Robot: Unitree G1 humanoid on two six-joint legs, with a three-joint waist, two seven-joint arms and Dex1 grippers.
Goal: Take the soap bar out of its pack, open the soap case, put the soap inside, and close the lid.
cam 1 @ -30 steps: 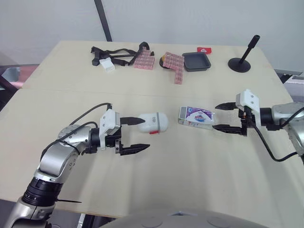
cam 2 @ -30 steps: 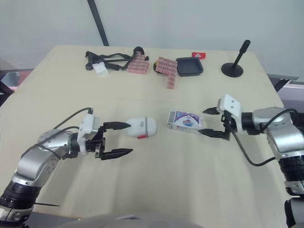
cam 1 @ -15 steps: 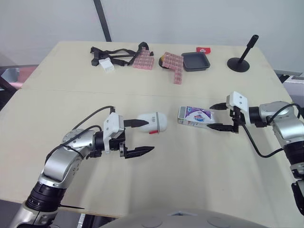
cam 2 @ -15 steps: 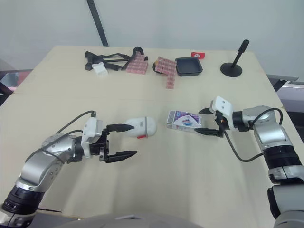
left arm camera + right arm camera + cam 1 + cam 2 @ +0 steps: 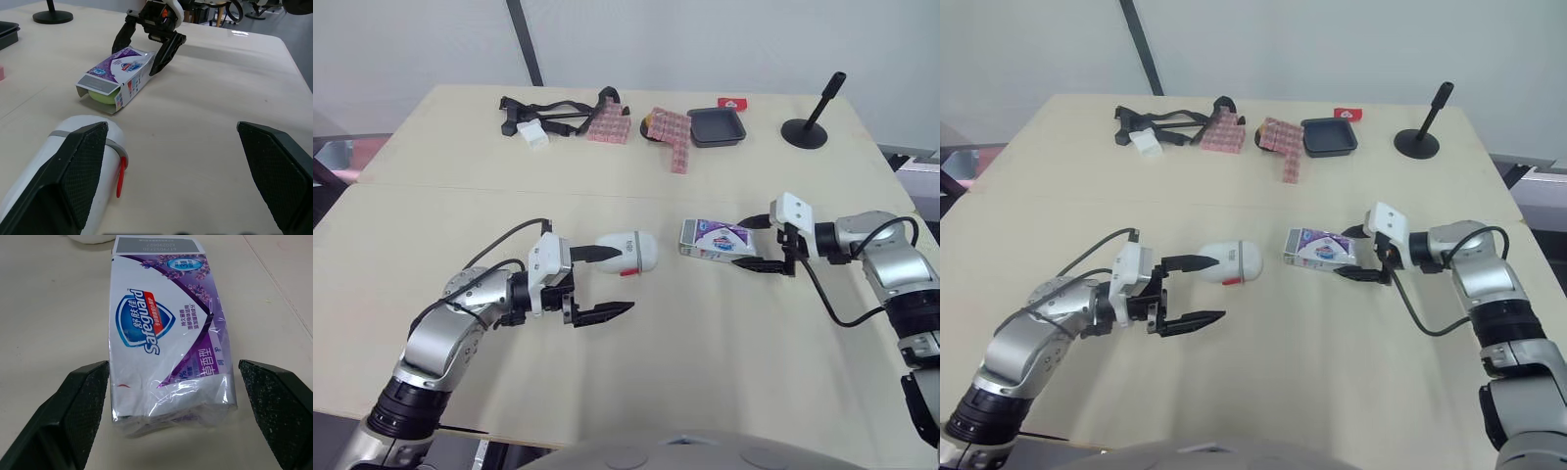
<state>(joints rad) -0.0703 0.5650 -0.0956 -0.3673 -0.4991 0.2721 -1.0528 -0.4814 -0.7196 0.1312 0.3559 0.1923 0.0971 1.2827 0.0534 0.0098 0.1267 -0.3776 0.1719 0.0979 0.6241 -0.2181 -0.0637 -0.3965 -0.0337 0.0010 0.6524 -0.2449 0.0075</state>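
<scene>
White case (image 5: 631, 252) btwn left hand (image 5: 615, 281) & pack (image 5: 715, 238).

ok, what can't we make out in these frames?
- Soap bar: left wrist view, just a green edge at the open end; the pack hides the rest.
- Soap case: left wrist view, a finger of the left tool covers part; the frame edge cuts its near end.
- Red item behind the black tray: eye views, too small to identify.
</scene>
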